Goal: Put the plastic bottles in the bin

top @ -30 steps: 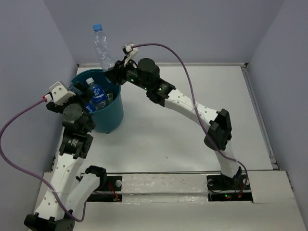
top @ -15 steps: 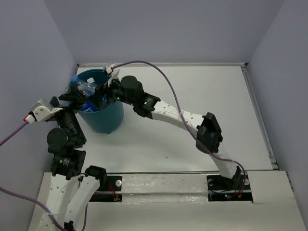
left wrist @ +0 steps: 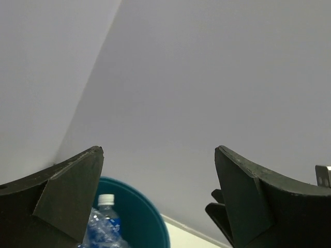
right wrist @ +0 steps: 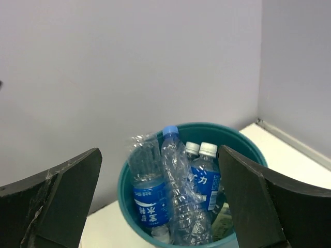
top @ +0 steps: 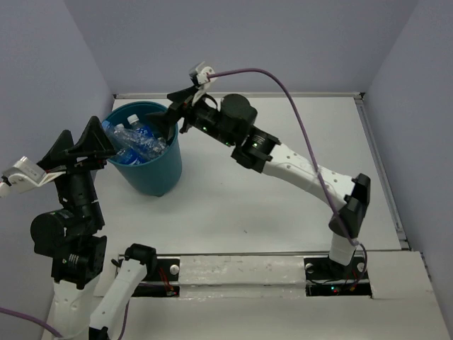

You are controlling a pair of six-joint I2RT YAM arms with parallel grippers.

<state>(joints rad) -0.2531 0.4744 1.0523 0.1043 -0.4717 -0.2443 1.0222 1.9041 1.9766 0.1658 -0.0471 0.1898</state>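
The teal bin [top: 160, 174] stands at the table's back left corner, holding several clear plastic bottles [top: 140, 142]. My right gripper [top: 172, 112] hovers open and empty just above the bin's right rim. In the right wrist view, between its spread fingers, I look down into the bin [right wrist: 234, 129]: a crinkled bottle with a blue cap [right wrist: 178, 201] lies on top, beside blue-labelled ones [right wrist: 150, 208] with white caps. My left gripper [top: 79, 132] is open and empty, raised left of the bin. Its view shows the bin [left wrist: 151, 219] and one white-capped bottle [left wrist: 106, 207].
Grey walls close in the table on the left, back and right. A raised lip [top: 379, 164] runs along the white tabletop's [top: 283, 188] right side. A purple cable [top: 283, 86] arcs over the right arm.
The right gripper lowered the upright bottle into the bin, opened and let it go, then lifted back to the rim. The left arm swung away to the left and rose.
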